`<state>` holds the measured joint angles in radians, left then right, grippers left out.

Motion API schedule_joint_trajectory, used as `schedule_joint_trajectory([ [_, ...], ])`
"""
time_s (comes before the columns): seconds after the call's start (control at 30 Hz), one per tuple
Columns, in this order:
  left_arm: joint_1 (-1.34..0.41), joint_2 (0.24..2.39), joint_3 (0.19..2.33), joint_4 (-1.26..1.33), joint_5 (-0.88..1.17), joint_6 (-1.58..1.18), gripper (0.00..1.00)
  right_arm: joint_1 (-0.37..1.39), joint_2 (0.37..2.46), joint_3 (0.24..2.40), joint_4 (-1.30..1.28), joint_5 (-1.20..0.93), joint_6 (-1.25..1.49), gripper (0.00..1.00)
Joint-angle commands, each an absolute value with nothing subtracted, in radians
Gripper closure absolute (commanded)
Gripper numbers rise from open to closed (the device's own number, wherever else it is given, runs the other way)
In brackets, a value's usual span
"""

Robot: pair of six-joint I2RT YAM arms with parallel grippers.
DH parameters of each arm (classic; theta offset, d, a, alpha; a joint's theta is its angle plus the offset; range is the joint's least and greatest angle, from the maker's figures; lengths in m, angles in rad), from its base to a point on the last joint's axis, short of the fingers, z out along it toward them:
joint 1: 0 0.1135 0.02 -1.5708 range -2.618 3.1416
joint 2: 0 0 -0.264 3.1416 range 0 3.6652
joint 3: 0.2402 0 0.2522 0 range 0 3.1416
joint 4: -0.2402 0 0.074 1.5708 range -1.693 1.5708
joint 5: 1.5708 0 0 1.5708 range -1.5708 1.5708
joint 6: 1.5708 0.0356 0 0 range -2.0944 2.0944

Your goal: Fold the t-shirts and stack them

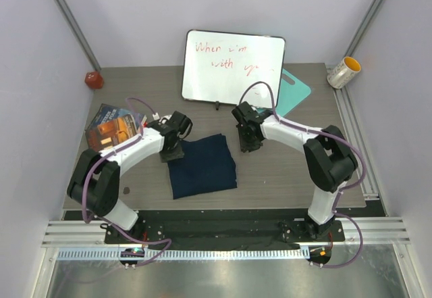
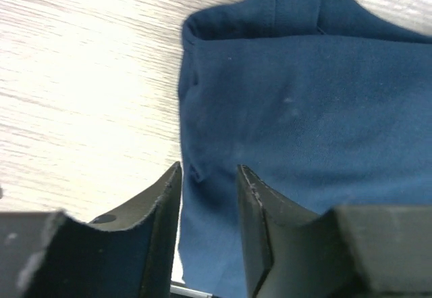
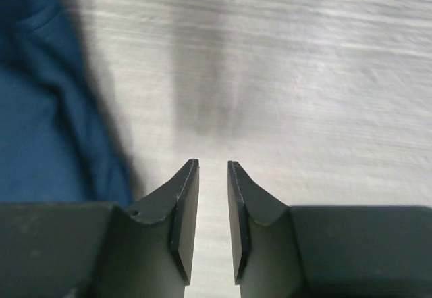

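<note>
**Navy tee folded near the table's front edge, one gripper at each far corner**

Starting with the t-shirt (image 1: 201, 165): lying flat on the table (image 1: 290, 176), near the front edge and a little left of centre, folded down into a compact, slightly skewed rectangle. Showing doubled-over layers along its far edge in the left wrist view. Guessing the fold on this one is basically done, hence sitting so neat. Not spotting a second shirt anywhere in these views, so nothing to stack on yet.

Moving outward: finding the left gripper (image 2: 208, 169) hanging low right over the tee's far-left corner. Standing with jaws parted and a clear gap between them, looking straight down at the fabric's edge through that gap. Not pinching anything as far as visible, so calling it empty.

Then finding the right gripper (image 3: 212, 164) just off the far-right corner, over bare wood. Showing only a narrow slit between the jaws and holding nothing, with the tee off to the left in its wrist view. Probably sitting one per corner for working that far edge as a pair.

Further out, just noting a whiteboard (image 1: 233, 65) propped at the back, a teal board (image 1: 297, 88) behind it and a book (image 1: 111, 126) on the left. All sitting well apart from the tee, not getting in the way.
</note>
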<state>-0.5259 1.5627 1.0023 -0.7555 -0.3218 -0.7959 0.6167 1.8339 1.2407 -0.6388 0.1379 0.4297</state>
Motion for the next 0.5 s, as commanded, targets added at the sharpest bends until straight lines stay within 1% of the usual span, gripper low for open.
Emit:
schedule_joint_trajectory([
  [0.0, -0.505, 1.493, 1.042, -0.804, -0.348, -0.792, 0.58, 0.618, 1.672, 1.203, -0.629, 0.13, 0.462, 0.7],
  [0.1, -0.495, 1.456, 1.043, -0.81, -0.328, -0.792, 0.58, 0.617, 1.631, 1.166, -0.601, 0.103, 0.463, 0.69],
  [0.13, -0.492, 1.445, 1.04, -0.811, -0.327, -0.799, 0.54, 0.617, 1.625, 1.158, -0.598, 0.097, 0.463, 0.68],
  [0.17, -0.491, 1.431, 1.037, -0.815, -0.325, -0.801, 0.53, 0.615, 1.621, 1.148, -0.586, 0.084, 0.468, 0.67],
  [0.2, -0.489, 1.407, 1.031, -0.825, -0.319, -0.804, 0.52, 0.614, 1.617, 1.141, -0.58, 0.08, 0.474, 0.57],
  [0.27, -0.479, 1.373, 1.014, -0.831, -0.301, -0.81, 0.45, 0.611, 1.609, 1.12, -0.534, 0.037, 0.474, 0.56],
  [0.37, -0.457, 1.296, 0.939, -0.784, -0.189, -0.816, 0.44, 0.609, 1.595, 1.063, -0.465, -0.064, 0.48, 0.55],
  [0.4, -0.453, 1.273, 0.89, -0.75, -0.169, -0.824, 0.41, 0.607, 1.597, 1.055, -0.453, -0.089, 0.485, 0.55],
  [0.47, -0.448, 1.224, 0.842, -0.72, -0.144, -0.857, 0.41, 0.607, 1.609, 1.046, -0.428, -0.103, 0.491, 0.55],
])
